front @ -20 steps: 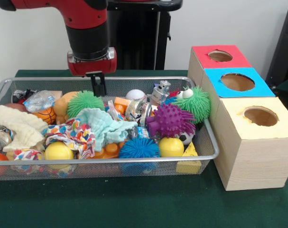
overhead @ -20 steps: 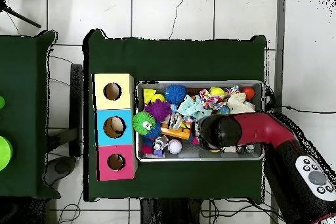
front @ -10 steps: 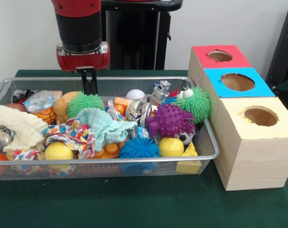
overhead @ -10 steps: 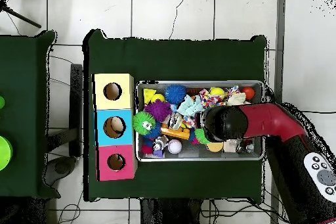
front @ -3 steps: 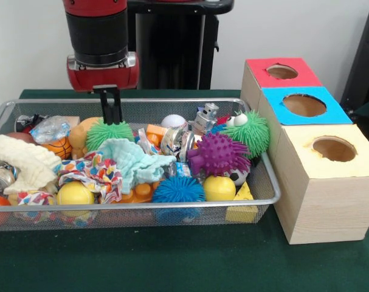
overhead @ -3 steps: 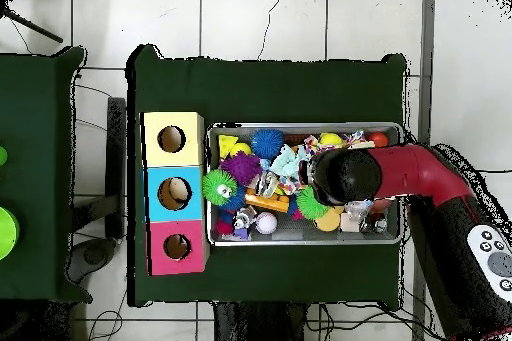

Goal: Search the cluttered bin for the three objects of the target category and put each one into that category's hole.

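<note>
My gripper (front @ -3 steps: 113, 120) hangs at the back left of the wire mesh bin (front @ -3 steps: 172, 205), its tips just above and behind a green spiky ball (front @ -3 steps: 108, 134). The fingers stand close together with nothing between them. Also in the bin are a purple spiky ball (front @ -3 steps: 217, 153), a blue spiky ball (front @ -3 steps: 178, 190) and a green spiky ball with eyes (front @ -3 steps: 252, 132) at the right end. In the overhead view the arm's wrist (overhead @ -3 steps: 335, 175) covers the gripper, and the green spiky ball (overhead @ -3 steps: 309, 203) peeks out beside it.
Three wooden boxes with round holes stand right of the bin: red top (front @ -3 steps: 281, 72), blue top (front @ -3 steps: 303, 104), yellow top (front @ -3 steps: 333, 149). Cloths (front @ -3 steps: 132, 161), yellow balls (front @ -3 steps: 75, 193), a toy robot (front @ -3 steps: 205, 117) and cans crowd the bin.
The arm has moved left along the bin's back side in the front view. The gripper now hangs over the left green spiky ball. Nothing in the bin has shifted.
</note>
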Motion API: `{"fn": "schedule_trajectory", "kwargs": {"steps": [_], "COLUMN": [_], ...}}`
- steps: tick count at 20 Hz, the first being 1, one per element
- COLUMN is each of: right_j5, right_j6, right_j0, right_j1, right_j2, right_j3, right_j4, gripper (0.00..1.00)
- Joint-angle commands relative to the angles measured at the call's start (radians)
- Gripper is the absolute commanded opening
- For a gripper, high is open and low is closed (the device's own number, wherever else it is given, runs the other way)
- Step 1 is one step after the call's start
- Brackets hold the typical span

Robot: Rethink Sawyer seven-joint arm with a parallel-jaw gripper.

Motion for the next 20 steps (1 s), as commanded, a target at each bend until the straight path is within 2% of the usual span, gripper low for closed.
{"fn": "schedule_trajectory", "kwargs": {"steps": [1,4,7,20], "right_j5": [0.052,0.029,0.059,0.043], "right_j6": [-0.396,-0.404,-0.421,-0.419], "right_j0": [-0.021,-0.034,-0.039,-0.164], "right_j1": [0.071,0.097,0.116,0.133], "right_j2": [0.044,0.033,0.005,-0.022], "right_j3": [-0.053,-0.051,-0.067,0.013], "right_j4": [-0.086,-0.096,-0.100,-0.108], "gripper": [0.00,0.00,0.00,0.00]}}
